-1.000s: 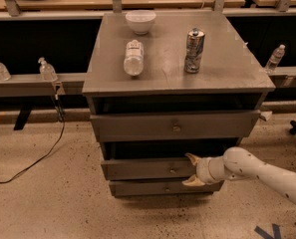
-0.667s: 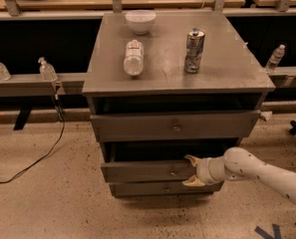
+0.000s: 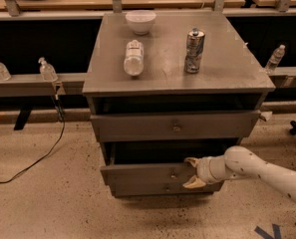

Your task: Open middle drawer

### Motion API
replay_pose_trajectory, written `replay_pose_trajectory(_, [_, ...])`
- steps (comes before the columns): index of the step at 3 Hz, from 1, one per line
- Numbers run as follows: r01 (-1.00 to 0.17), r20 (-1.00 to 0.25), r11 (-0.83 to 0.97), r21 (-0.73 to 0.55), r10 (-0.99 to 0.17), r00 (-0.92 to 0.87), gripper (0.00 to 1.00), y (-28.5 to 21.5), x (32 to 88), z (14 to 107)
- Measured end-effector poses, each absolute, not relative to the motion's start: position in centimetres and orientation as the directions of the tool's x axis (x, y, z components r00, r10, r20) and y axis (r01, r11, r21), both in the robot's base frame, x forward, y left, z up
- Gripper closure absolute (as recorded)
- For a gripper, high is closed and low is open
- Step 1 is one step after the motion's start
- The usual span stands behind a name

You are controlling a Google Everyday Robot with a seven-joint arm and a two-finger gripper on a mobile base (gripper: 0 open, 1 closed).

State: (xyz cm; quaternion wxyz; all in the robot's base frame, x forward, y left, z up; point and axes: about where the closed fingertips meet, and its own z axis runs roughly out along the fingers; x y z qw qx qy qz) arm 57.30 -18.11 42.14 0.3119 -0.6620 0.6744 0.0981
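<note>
Tool (image 3: 189, 173) at mid drawer (image 3: 142, 174) – long axis L-R

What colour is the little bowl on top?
The bowl is white, seen in the camera view. The gripper is by the middle drawer.

claw (image 3: 189, 173) spread, at middle drawer (image 3: 142, 174) front | drawer partly out

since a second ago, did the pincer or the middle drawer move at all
Both moved slightly. The pincer is at the front of the middle drawer, just right of its knob, and the drawer sits pulled out further than before. The water bottle, can and bowl are unmoved.
</note>
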Motion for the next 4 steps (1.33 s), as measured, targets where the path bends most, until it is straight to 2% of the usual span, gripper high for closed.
replay_pose_trajectory(1, [-0.954,-0.551,0.104,-0.281,-0.832,0.071,0.26,-18.1,57.3,42.2])
replay_pose_trajectory(2, [-0.954,-0.551,0.104,-0.281,-0.832,0.071,0.14,-18.1,57.3,42.3])
replay_pose_trajectory(3, [-0.947,-0.546,0.060,-0.315,-0.828,0.129,0.22,-17.0,54.7,44.2])
replay_pose_trajectory(4, [-0.909,-0.519,0.011,-0.417,-0.824,0.228,0.25,-16.0,52.5,48.4])
